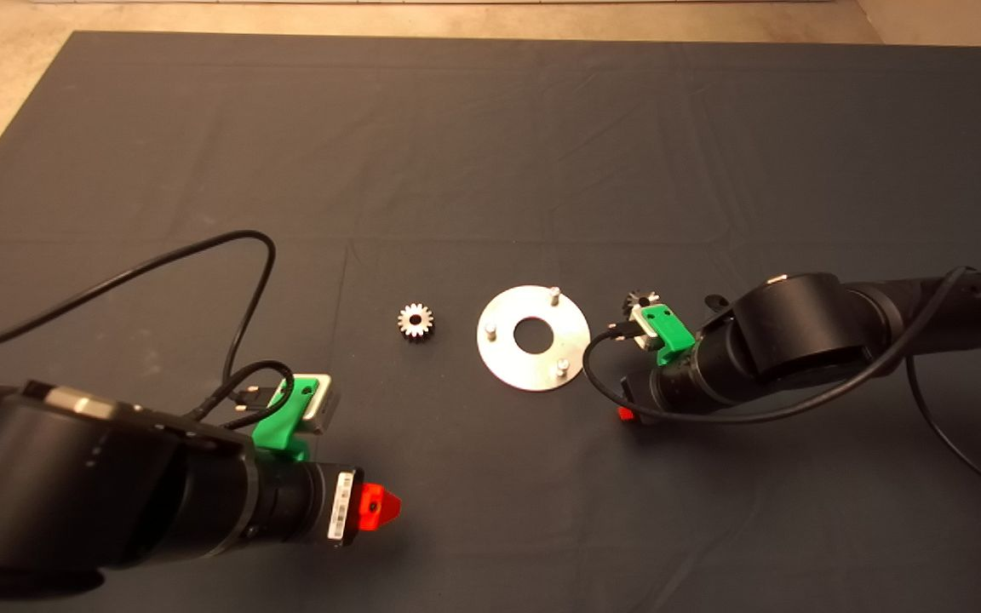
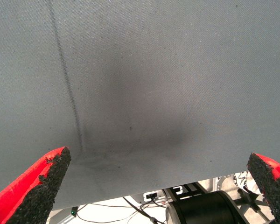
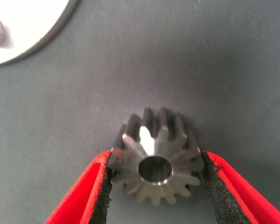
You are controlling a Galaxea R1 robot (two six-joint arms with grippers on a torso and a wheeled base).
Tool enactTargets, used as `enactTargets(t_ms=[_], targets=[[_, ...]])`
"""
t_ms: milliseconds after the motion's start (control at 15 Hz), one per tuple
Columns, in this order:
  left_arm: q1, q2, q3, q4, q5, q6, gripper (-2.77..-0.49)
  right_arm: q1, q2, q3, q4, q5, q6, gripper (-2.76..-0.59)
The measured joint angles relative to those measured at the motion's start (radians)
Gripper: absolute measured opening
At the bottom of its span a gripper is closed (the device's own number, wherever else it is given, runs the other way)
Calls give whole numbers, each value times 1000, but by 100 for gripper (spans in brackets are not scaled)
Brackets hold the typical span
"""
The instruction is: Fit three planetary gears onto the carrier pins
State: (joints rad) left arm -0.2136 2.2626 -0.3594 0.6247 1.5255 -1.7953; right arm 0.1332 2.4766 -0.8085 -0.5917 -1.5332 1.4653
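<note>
Gear (image 3: pixel 155 158) clamped between the black pads of the right gripper (image 3: pixel 155 186), fingers closed onto its toothed flanks, bore facing the wrist camera; on the mat (image 1: pixel 490 153) just beside the carrier disc (image 1: pixel 533 338), on its right side, hidden in the head view behind the gripper's black body. Second gear (image 1: pixel 415 322) lying flat and free on the mat left of the disc, near but apart. Third gear: at most a dark toothed shape beyond the right gripper's mount, too unclear to call. Three carrier pins (image 1: pixel 554 295) standing upright and bare on the disc, none loaded yet.

Left gripper (image 1: pixel 378 506) parked low at the lower left, well apart from the parts, fingers (image 2: pixel 42 179) spread wide over bare mat, holding nothing.

Step in hand, as judged: lift of the gripped gear and transfer to a pin. For a clean fit: grip kept firm on opposite teeth, no slip or tilt; gear turned so its bore axis stands vertical before descent; bore centred over the nearest pin, likely the lower right one; slow straight lowering, no sideways push, since the disc lies loose and could slide; release only once seated flat
</note>
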Motion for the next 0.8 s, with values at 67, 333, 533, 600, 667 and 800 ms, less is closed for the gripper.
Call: enactTargets(t_ms=[67, 333, 533, 600, 667, 800], targets=[[0, 0, 0, 0, 0, 0, -50, 0, 0, 0, 0, 0, -1, -210], [0, 0, 0, 0, 0, 0, -50, 0, 0, 0, 0, 3, -2, -220], [0, 0, 0, 0, 0, 0, -50, 0, 0, 0, 0, 3, -2, -223], [0, 0, 0, 0, 0, 0, -50, 0, 0, 0, 0, 3, -2, -223], [0, 0, 0, 0, 0, 0, -50, 0, 0, 0, 0, 3, -2, -224], [0, 0, 0, 0, 0, 0, -50, 0, 0, 0, 0, 3, -2, -228]])
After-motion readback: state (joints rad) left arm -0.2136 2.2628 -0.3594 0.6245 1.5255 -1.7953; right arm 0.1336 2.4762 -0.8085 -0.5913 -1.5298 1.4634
